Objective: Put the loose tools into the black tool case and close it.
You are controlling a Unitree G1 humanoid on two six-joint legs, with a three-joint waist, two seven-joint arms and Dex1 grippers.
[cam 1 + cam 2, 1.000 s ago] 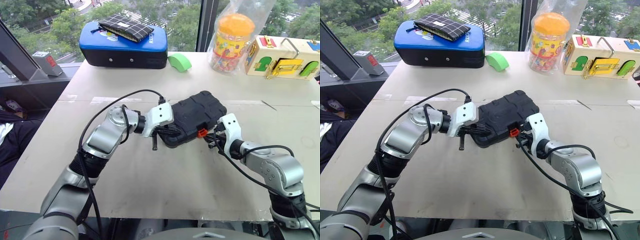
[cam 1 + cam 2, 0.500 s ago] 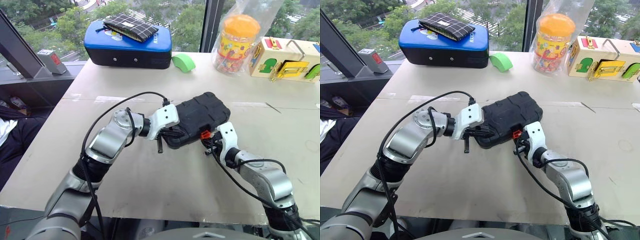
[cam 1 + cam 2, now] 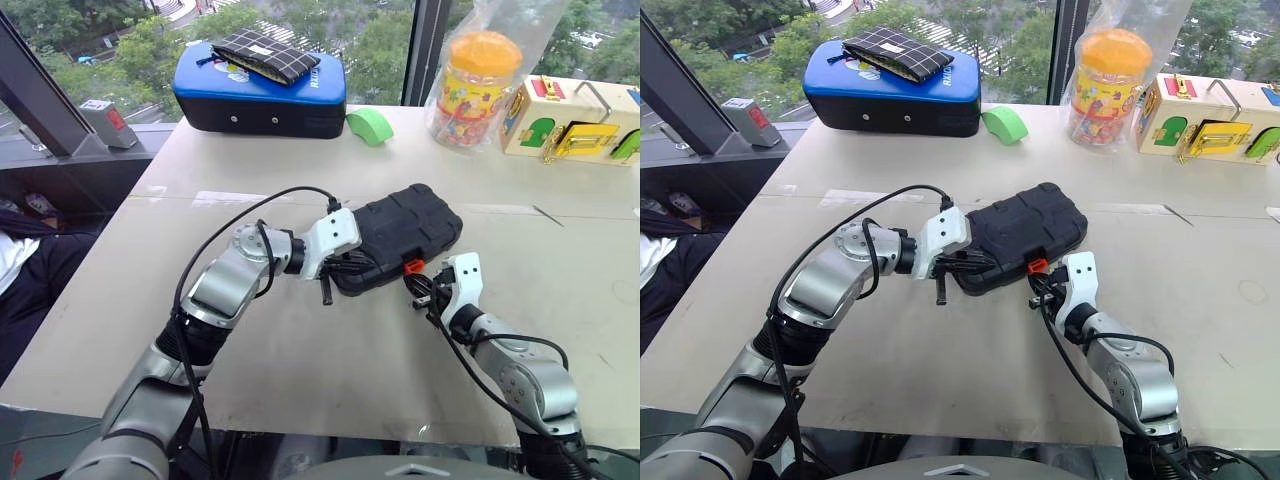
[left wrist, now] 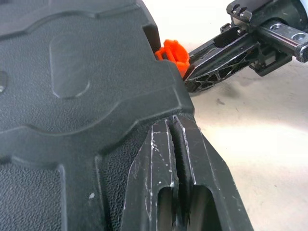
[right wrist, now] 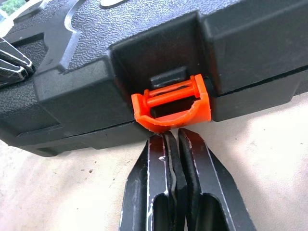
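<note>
One unhooked orange latch tab (image 5: 169,107) against right end effector (image 5: 172,137), wrist view.

Beige table (image 3: 300,360) carries the closed black tool case (image 3: 405,232) at centre. Behind the case: blue padded case (image 3: 262,98) far left, green wedge-shaped object (image 3: 366,126) beside it, orange-lidded jar in plastic bag (image 3: 470,85), wooden latch box (image 3: 572,118) far right.

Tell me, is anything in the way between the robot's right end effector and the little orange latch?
Nothing visible is. The right end effector, fingers shut, sits right under the orange latch on the front of the closed black tool case, tips at the tab's lower edge.
</note>
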